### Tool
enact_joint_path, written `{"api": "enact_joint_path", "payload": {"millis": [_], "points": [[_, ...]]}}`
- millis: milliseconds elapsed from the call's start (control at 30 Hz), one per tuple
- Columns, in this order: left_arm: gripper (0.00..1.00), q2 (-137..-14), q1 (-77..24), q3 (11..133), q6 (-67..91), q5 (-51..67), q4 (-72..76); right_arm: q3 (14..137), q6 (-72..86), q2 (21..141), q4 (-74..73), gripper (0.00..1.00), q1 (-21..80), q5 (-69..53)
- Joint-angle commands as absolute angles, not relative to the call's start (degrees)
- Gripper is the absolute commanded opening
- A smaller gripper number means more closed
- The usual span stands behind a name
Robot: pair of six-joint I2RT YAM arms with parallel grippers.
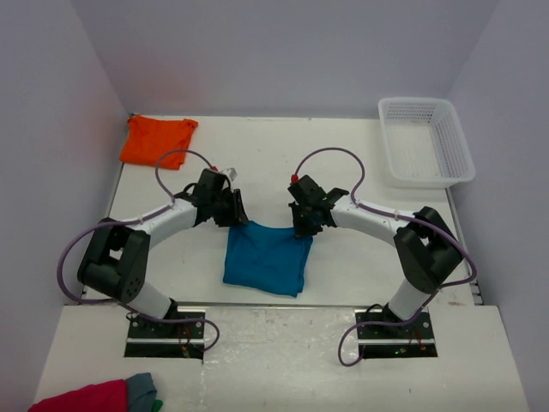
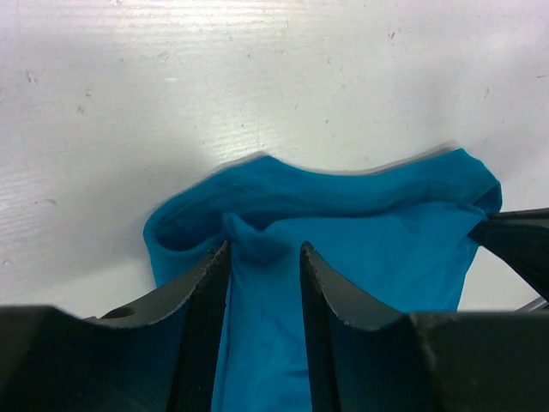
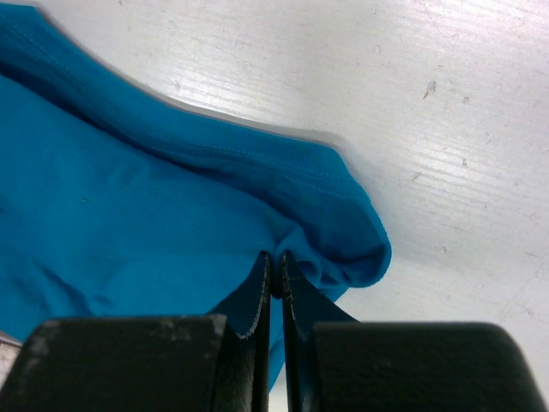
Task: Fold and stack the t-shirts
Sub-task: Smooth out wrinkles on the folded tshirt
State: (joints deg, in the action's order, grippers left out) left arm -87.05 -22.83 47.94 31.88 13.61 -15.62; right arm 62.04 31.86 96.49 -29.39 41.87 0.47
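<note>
The teal-blue t-shirt (image 1: 266, 257) lies folded into a rough square on the table between the arms. My left gripper (image 1: 233, 210) sits at its far left corner, with a bunched fold of the teal cloth (image 2: 386, 249) between its closing fingertips (image 2: 264, 249). At the far right corner, my right gripper (image 1: 302, 225) is shut tight on the folded edge (image 3: 274, 257) of the teal shirt (image 3: 129, 206). The orange t-shirt (image 1: 156, 139) lies crumpled at the table's far left corner, away from both grippers.
A white plastic basket (image 1: 426, 142) stands at the far right of the table. A crimson-pink cloth (image 1: 81, 398) and a grey cloth (image 1: 141, 388) lie on the near shelf at bottom left. Walls close in on the table at the left, back and right.
</note>
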Motion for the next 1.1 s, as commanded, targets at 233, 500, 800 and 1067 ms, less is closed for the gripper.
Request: {"api": "enact_joint_path", "payload": {"millis": [233,500,800,1067], "points": [[0.0,-91.58,-22.32,51.68,31.64,16.0,-12.04,63.02,31.11,95.54,-28.74,0.0,41.31,1.14],[0.0,-77.29,-22.41,49.57,32.61,13.28,-17.65,62.58,31.38,93.17,-30.32,0.0,41.22,4.04],[0.0,-61.36,-22.5,47.81,34.1,11.34,-26.71,62.22,30.32,87.71,-33.13,0.0,41.4,3.25],[0.0,-62.49,-22.5,47.72,34.45,8.88,-26.72,67.23,28.13,89.82,-34.72,0.0,41.31,3.17]]}}
